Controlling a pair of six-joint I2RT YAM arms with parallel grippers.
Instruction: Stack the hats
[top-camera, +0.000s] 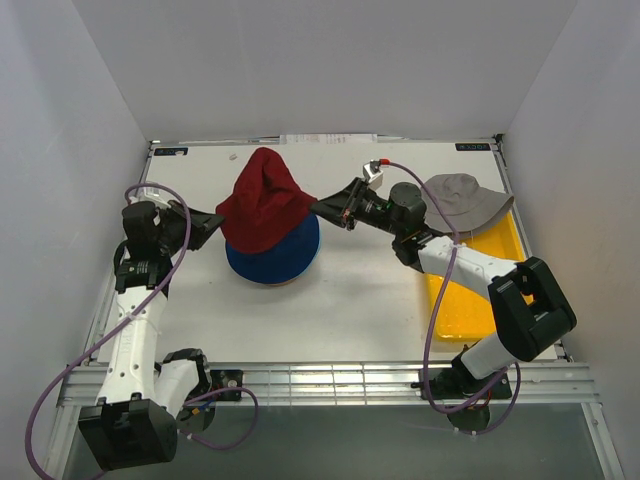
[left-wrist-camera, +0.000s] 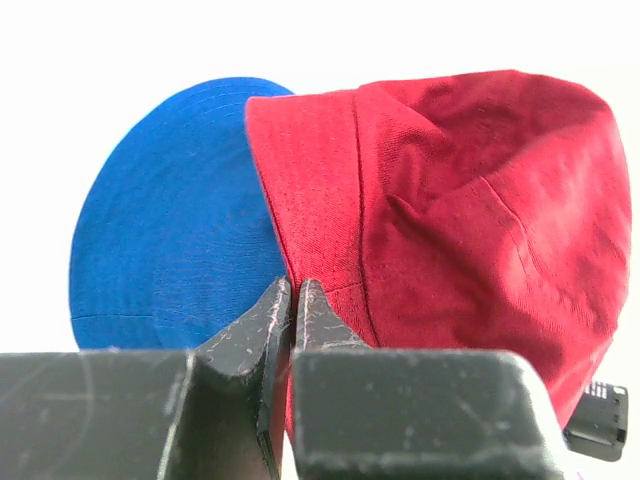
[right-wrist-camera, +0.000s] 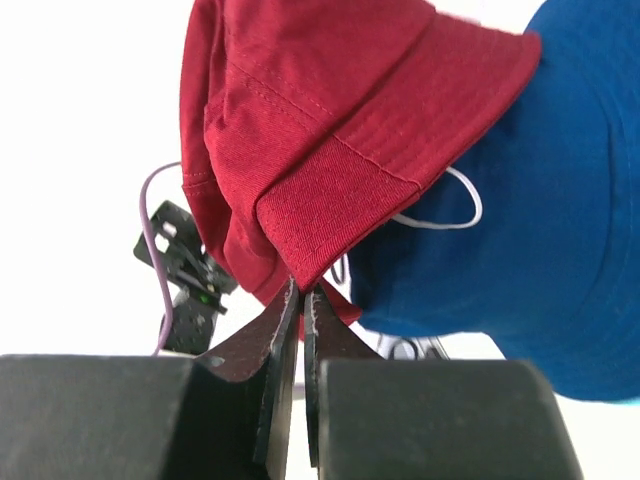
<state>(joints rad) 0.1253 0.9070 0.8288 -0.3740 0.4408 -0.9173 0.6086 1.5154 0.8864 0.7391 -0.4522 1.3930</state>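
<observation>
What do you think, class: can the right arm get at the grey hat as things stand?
Probably not yet. The right gripper is shut on the brim of the dark red hat, and the grey hat lies beside that arm, behind its gripper. Nothing covers it, though.

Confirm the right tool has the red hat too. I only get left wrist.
Observer: Yes. The right tool is pinched shut on a folded corner of the brim of the red hat.
Operator: Red sitting on the blue one?
Observer: Not yet, held up above it, peaked. The blue hat shows under its near edge.
Operator: Other hats in sight?
Observer: One grey hat, lying on the far end of the yellow tray by the right arm.
</observation>
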